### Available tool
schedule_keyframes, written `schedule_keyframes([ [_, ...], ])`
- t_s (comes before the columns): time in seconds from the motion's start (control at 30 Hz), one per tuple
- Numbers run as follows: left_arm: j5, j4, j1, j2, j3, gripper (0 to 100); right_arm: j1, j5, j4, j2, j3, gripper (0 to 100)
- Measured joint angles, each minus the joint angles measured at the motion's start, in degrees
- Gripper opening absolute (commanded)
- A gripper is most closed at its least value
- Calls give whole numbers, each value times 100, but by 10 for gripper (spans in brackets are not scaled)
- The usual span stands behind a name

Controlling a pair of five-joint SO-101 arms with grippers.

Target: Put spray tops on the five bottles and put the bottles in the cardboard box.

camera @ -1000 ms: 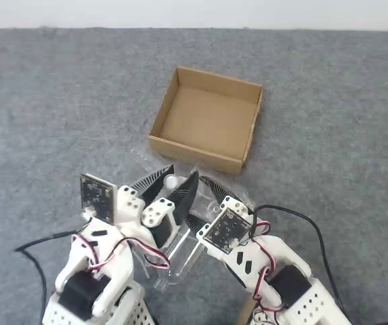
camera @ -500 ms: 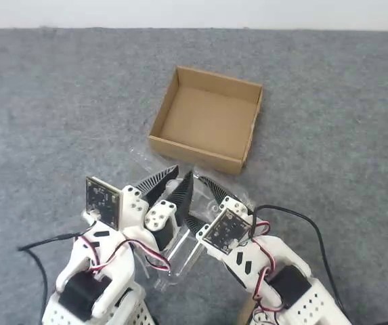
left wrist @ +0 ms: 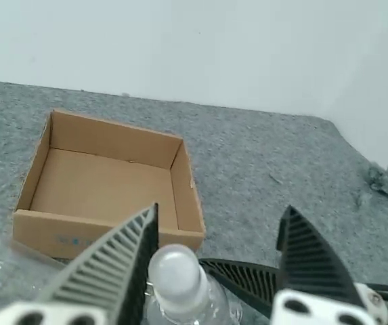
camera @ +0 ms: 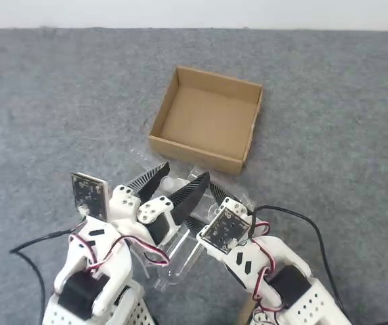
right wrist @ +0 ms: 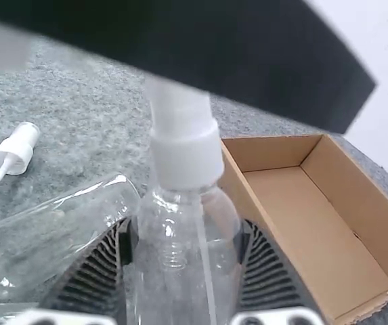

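Risk: we judge the spray top (left wrist: 175, 274) may not be fully seated on the bottle (right wrist: 180, 237). An off-centre close by the left gripper (camera: 183, 173) could cock the top or twist the bottle in its hold. A second bottle (right wrist: 51, 237) lying beside it could get knocked too.
Left jaws: wide apart, straddling the top; contact unclear.
Right gripper (right wrist: 182, 281): clamped on the bottle's body.
Cardboard box (camera: 194, 154): just beyond the grippers on the far side, no bottles in it yet.
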State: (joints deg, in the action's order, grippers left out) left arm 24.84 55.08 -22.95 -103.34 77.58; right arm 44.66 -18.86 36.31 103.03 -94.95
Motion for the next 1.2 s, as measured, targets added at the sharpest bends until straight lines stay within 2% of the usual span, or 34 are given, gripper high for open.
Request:
schedule_keyframes([
  [0.37,9,53,26,0,-79,265,0,0,0,0,0,6],
  [0.63,18,123,554,0,-246,265,0,0,0,0,0,6],
  [1.0,167,123,598,0,-299,265,-18,158,0,0,0,6],
  [1.2,79,123,791,0,-440,265,-466,299,0,0,0,6],
])
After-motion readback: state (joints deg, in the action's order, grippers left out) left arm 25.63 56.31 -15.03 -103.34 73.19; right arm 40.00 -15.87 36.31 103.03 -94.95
